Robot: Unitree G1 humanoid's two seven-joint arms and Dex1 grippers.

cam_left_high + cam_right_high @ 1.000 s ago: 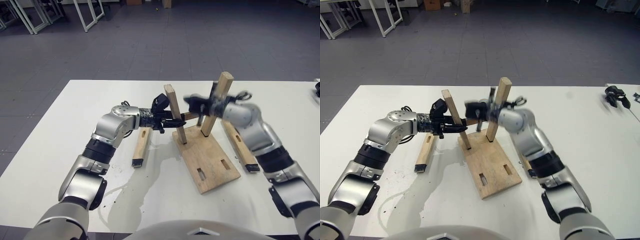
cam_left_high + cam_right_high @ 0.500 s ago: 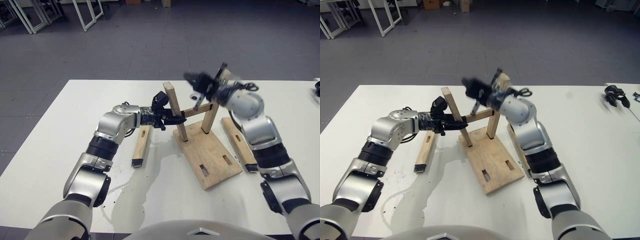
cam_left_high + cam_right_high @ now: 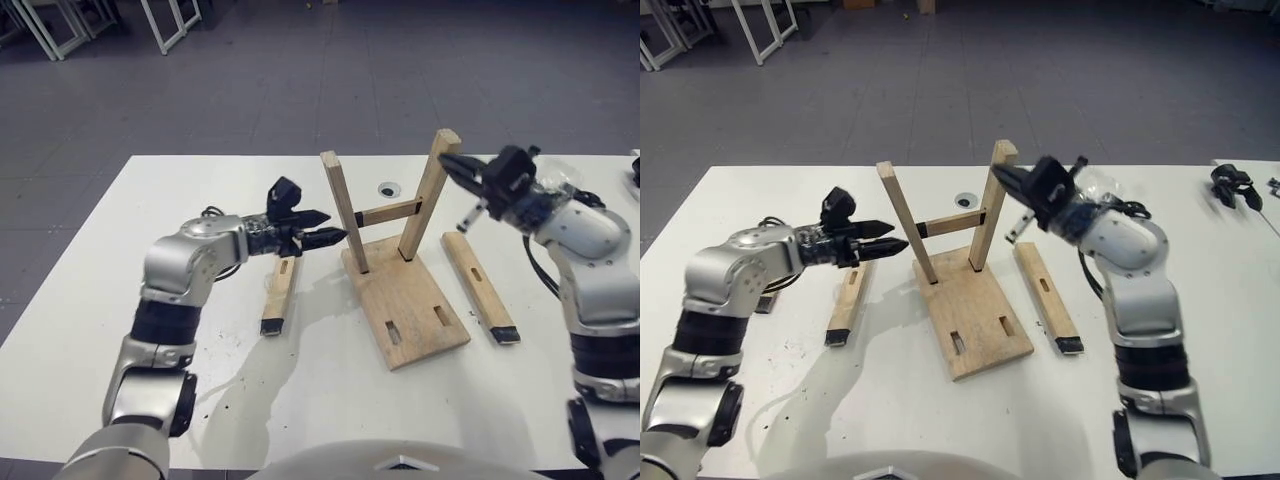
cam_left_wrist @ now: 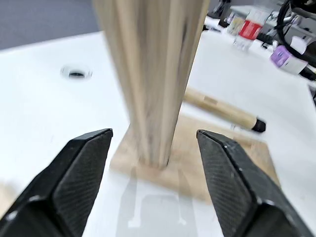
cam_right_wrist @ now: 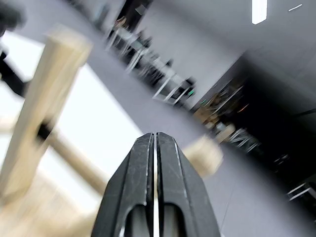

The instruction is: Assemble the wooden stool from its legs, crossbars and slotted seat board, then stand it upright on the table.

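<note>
Both grippers clear of the stool (image 3: 415, 310)
Left gripper (image 3: 328, 228) spread wide, empty — an upright leg (image 3: 340, 195) just ahead; right gripper (image 3: 452, 163) pinched closed, empty, beside the top of the other leg (image 3: 425, 195).

Both eye views look forward and down from the head, sharing the whole tabletop (image 3: 95, 270) with the stool (image 3: 410, 305) at centre. The left wrist view looks past the left fingers (image 4: 74, 182), very near one leg (image 4: 153, 74). The right wrist view looks along the right fingers (image 5: 138, 197) toward the room.
</note>
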